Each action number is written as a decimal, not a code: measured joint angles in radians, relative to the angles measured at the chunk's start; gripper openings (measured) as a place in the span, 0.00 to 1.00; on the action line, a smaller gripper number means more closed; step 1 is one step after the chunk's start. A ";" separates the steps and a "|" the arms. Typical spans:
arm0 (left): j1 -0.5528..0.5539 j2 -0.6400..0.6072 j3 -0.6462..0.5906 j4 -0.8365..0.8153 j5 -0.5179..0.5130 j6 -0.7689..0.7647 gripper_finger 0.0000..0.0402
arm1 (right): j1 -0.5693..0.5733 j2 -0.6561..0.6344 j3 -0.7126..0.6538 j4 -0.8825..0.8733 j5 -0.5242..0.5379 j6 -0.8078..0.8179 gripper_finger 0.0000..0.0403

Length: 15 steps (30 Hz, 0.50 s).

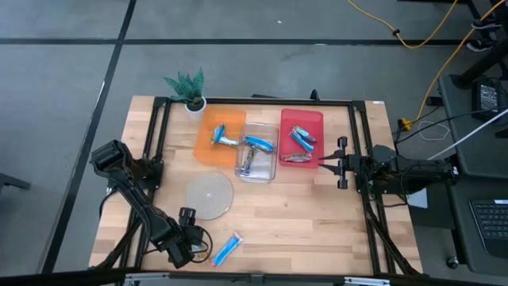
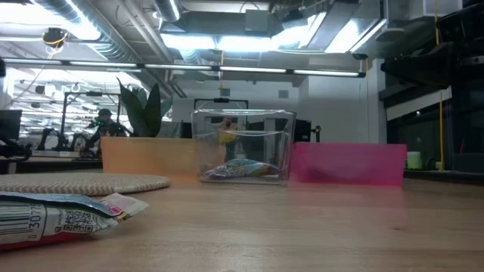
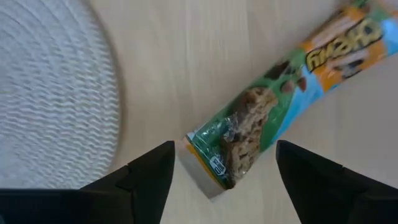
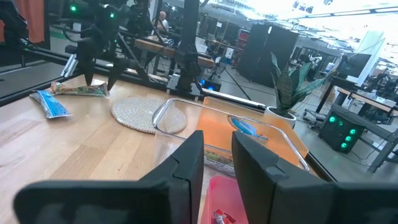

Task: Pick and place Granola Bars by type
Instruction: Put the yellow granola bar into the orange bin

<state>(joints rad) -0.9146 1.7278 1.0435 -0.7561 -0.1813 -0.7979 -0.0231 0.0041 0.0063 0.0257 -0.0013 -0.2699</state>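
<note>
My left gripper [image 3: 224,180] points down at the table's near left, open. Its two fingers stand on either side of one end of a granola bar [image 3: 280,106] in a green, blue and orange wrapper that lies flat on the wood; no touch shows. In the high view the arm [image 1: 193,241] hides that bar. A bright-blue bar [image 1: 226,249] lies just to its right. More bars lie in the orange tray [image 1: 208,147], the clear box [image 1: 258,171] and the red tray [image 1: 311,119]. My right gripper [image 4: 217,168] waits level at the table's right, its fingers a narrow gap apart with nothing between them.
A round woven mat [image 1: 209,195] lies just beyond the left gripper and shows beside the bar [image 3: 50,93]. A small potted plant [image 1: 190,89] stands at the far left behind the orange tray. Bare wood stretches between the mat, the trays and the near edge.
</note>
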 joint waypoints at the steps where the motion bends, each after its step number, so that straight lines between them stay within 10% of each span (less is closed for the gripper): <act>1: 0.000 0.009 0.000 0.001 0.011 0.000 0.68 | 0.000 0.000 0.000 0.000 0.000 0.000 0.22; 15: 0.012 0.071 0.003 0.005 0.062 0.035 0.64 | 0.000 0.000 0.000 0.000 0.000 0.000 0.22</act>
<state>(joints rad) -0.9021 1.7988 1.0466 -0.7515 -0.1191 -0.7631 -0.0232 0.0041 0.0064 0.0260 -0.0014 -0.2699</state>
